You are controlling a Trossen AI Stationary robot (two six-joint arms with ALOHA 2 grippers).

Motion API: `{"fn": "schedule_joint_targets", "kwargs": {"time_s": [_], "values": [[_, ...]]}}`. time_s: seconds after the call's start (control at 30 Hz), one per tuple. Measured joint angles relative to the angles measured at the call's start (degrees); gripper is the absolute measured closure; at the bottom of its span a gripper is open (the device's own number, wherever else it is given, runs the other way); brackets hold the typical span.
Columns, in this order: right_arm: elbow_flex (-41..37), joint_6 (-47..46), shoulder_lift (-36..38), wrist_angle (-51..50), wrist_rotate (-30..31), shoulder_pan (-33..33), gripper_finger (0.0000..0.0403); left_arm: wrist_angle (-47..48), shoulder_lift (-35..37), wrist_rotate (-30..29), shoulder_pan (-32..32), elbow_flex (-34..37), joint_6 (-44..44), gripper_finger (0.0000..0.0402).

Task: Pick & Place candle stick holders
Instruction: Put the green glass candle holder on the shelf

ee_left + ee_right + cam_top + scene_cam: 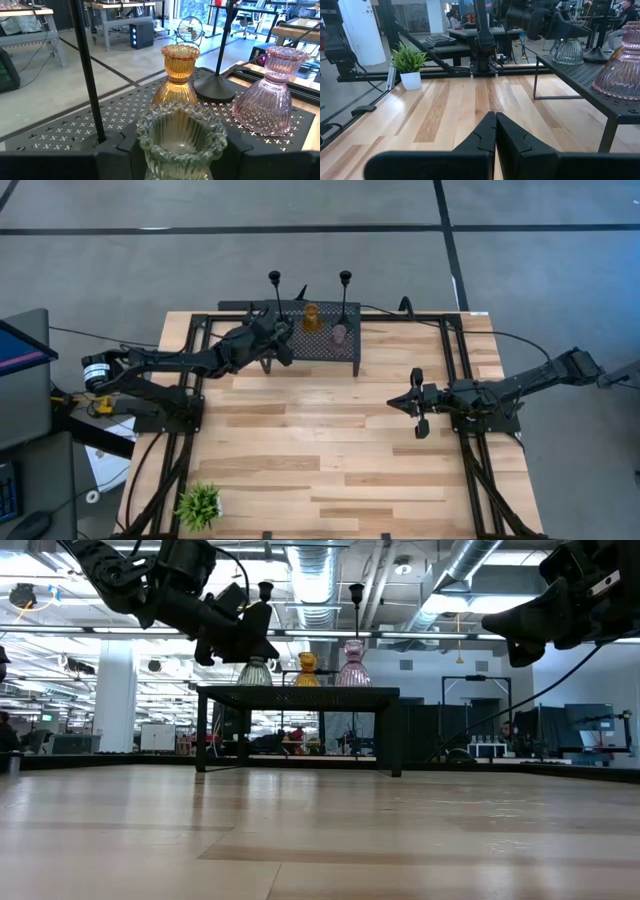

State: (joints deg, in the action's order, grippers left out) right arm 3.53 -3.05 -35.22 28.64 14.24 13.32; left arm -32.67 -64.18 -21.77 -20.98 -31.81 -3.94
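Your left gripper (283, 330) was part open around the grey-green holder (181, 134) over the black mesh stand (345, 352), at about eleven o'clock on the table (330, 480); the amber holder (176, 75), pink holder (269, 92) and two black stems (274, 290) stood close around it. I judged you should close on it and lift only once the grip was firm, keeping the fingers clear of its neighbours. Its base was hidden, so contact could not be confirmed; your right gripper (495, 131) waited closed at three o'clock.
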Motion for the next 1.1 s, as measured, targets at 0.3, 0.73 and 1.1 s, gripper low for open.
{"fn": "schedule_joint_targets", "kwargs": {"time_s": [0.3,0.73,1.1], "values": [[0.0,0.0,0.0,0.0,0.0,0.0,0.0403,-0.7,0.0,0.0,0.0,0.0,0.2,0.0234],[0.0,0.0,0.0,0.0,0.0,0.0,0.0403,-0.8,0.0,0.0,0.0,0.0,0.2,0.0230],[0.0,0.0,0.0,0.0,0.0,0.0,0.0403,-3.2,0.1,0.0,0.0,0.0,0.1,0.0190]]}}
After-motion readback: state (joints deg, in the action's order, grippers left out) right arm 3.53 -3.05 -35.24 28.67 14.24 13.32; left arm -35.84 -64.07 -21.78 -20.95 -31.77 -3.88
